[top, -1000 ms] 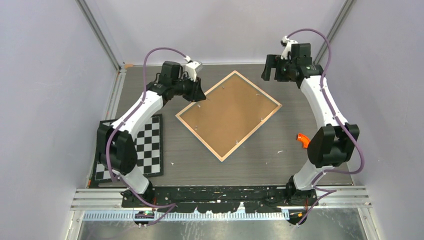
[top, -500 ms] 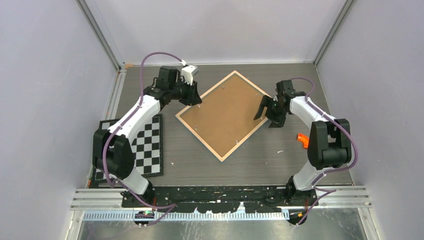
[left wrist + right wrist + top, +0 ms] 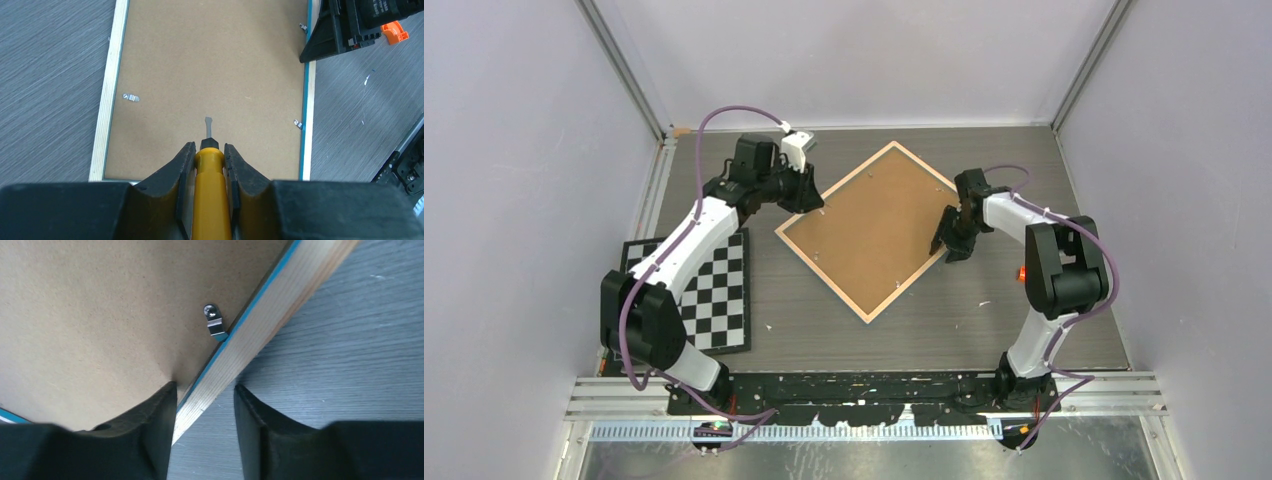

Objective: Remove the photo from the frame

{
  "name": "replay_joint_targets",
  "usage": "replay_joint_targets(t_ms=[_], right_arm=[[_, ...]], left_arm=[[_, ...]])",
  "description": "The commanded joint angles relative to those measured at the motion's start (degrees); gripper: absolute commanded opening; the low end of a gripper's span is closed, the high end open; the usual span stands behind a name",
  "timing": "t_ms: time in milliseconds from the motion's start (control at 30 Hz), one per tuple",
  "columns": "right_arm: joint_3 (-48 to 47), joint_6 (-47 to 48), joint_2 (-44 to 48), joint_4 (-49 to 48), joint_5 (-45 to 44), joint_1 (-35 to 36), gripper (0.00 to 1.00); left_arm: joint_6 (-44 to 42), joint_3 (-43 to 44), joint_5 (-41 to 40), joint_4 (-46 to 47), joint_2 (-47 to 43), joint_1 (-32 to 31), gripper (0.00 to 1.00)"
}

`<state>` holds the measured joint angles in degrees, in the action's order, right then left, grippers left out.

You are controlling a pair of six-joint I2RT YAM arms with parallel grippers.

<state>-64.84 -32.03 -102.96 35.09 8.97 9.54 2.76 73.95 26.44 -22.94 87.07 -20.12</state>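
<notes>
Left end effector (image 3: 209, 150) pinched a yellow tool (image 3: 212, 200); right end effector (image 3: 205, 395), spread, straddled the frame (image 3: 260, 325) rim. I needed to clamp it steady, then pry tabs (image 3: 214, 322) gently.

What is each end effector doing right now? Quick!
Left end effector: closed on a yellow-handled screwdriver.
Right end effector: open, one finger on each side of the edge of the frame.

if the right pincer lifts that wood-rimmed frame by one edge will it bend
Likely stiff: the large rectangular frame, light wood rim and brown fibreboard back, looks flat and rigid. Held at one edge by the right pincer, so wide a panel would probably tilt or pivot. The small metal tab reaches the rim, so the back probably stays in.
</notes>
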Motion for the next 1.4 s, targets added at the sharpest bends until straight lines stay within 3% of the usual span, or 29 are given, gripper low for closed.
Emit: replay_joint_targets(t_ms=[0,300,500,800,1167,1367], right_arm=[[-1.04,1.38,-1.23,-0.4,-4.0,2.89,0.45],[1.15,13.29,-1.07,3.17,-4.57,4.28,0.13],[3.03,20.02,1.79,4.57,-3.42,0.98,0.03],[-6.24,27.68,-2.87,6.18,-2.02,-4.39,0.01],[-14.26,31.77,-10.07,2.08,1.91,5.21,0.02],[-16.25,31.81,-11.81,4.48,3.15,6.35,0.02]], left_arm=[[-0.28,-0.29,-0.45,1.57,-2.45,0.42,0.0],[-1.24,-1.13,-0.1,1.05,-3.38,0.43,0.0],[-2.48,-2.57,0.08,0.13,-4.38,0.43,0.0],[-2.5,-3.28,0.95,-0.68,-4.38,0.43,0.0],[-5.37,-3.47,2.72,-0.34,-3.34,0.44,0.0],[-6.36,-3.63,4.44,-0.61,-3.02,0.41,0.0]])
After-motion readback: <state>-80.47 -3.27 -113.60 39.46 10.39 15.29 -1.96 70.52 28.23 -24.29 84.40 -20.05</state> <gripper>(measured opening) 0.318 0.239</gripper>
